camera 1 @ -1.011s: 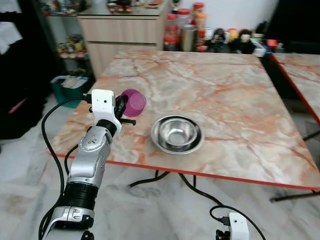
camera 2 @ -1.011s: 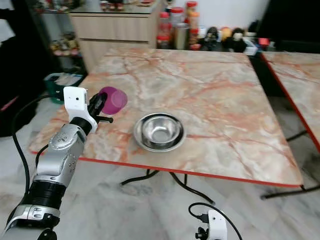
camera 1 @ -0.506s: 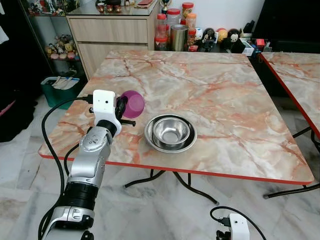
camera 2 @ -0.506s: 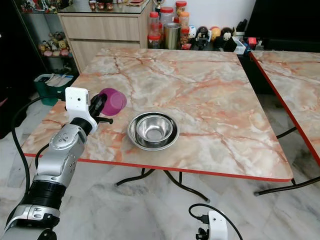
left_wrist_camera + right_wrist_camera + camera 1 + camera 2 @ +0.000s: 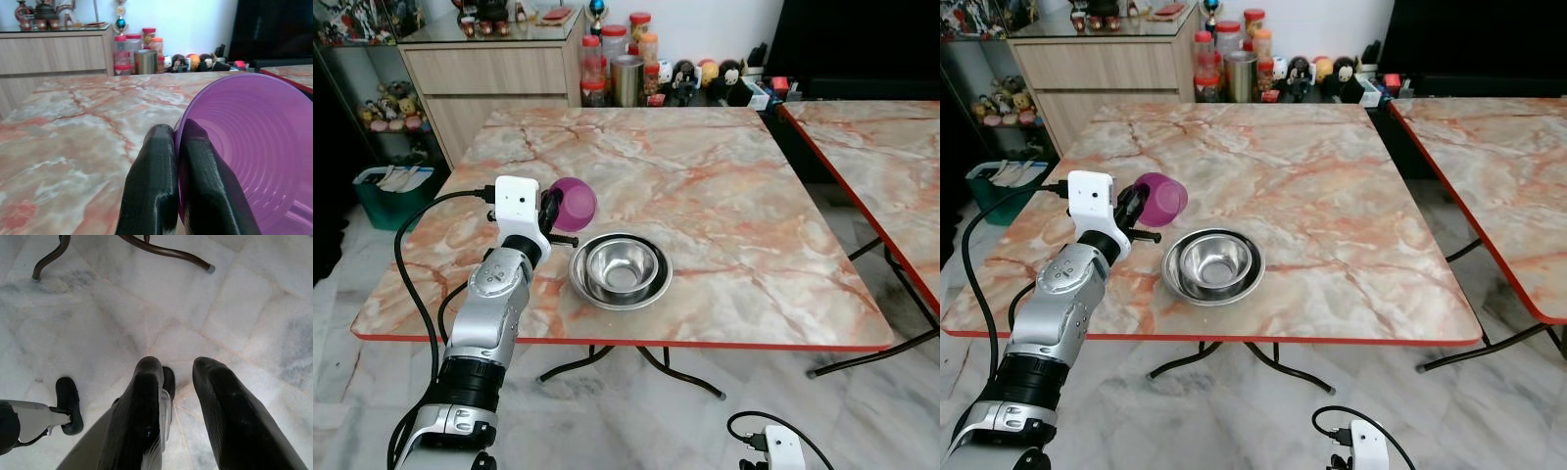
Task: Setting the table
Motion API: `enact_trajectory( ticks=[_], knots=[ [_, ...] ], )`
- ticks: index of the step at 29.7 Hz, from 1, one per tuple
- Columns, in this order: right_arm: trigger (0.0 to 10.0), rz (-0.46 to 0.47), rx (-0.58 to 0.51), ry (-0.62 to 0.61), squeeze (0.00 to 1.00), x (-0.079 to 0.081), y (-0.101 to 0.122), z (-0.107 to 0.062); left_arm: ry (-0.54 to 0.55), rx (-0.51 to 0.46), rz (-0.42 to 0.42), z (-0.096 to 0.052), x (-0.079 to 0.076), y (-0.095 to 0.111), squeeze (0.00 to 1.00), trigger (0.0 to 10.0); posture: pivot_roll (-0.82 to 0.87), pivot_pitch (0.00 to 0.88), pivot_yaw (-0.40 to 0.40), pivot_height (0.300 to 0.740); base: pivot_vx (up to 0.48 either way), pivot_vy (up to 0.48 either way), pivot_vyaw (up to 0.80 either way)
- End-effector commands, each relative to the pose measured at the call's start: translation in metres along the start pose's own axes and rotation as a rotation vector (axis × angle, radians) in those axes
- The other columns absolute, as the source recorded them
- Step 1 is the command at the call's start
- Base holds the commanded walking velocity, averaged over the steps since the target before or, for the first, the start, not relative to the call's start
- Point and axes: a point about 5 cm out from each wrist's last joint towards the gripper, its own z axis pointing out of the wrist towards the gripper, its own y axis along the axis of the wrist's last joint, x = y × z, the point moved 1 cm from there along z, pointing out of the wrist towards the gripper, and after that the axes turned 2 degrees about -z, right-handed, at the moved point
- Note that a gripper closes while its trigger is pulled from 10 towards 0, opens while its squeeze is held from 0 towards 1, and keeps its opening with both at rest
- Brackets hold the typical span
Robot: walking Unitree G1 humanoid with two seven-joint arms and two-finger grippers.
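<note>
- Purple cup [image 5: 574, 203]: held on its side above the marble table [image 5: 724, 186], near its L front edge, mouth facing back twd the wrist.
- L gripper [image 5: 177, 147]: fingers pinched tight on cup rim, one inside, one outside.
- Steel bowls sit just R of and below cup.
- Lots of bare tabletop behind and to R.
- R gripper [image 5: 178, 377]: hangs low over floor, fingers apart, holding nothing.

One purple cup [image 5: 574, 203] and two nested steel bowls [image 5: 620, 270] are counted on one marble table [image 5: 734, 206]; a second table [image 5: 876, 157] is seen at three o'clock, and several jars [image 5: 617, 69] at twelve.
</note>
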Motion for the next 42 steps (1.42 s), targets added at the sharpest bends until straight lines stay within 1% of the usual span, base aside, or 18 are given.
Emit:
enact_trajectory(
  ticks=[1,42],
  knots=[
    [10.0,-0.001,-0.014,-0.001,0.00,-0.0005,0.0034,0.0003,0.001,0.000,0.009,0.0010,0.0020,0.0031,0.00,10.0,0.07,0.000,0.003,0.740,0.244,0.000,0.00],
    [10.0,-0.011,0.006,0.006,0.00,-0.0013,0.0012,0.0000,0.010,-0.006,0.004,0.0009,0.0025,0.0039,0.00,10.0,0.07,0.000,0.000,0.740,0.263,0.000,0.00]
  ],
)
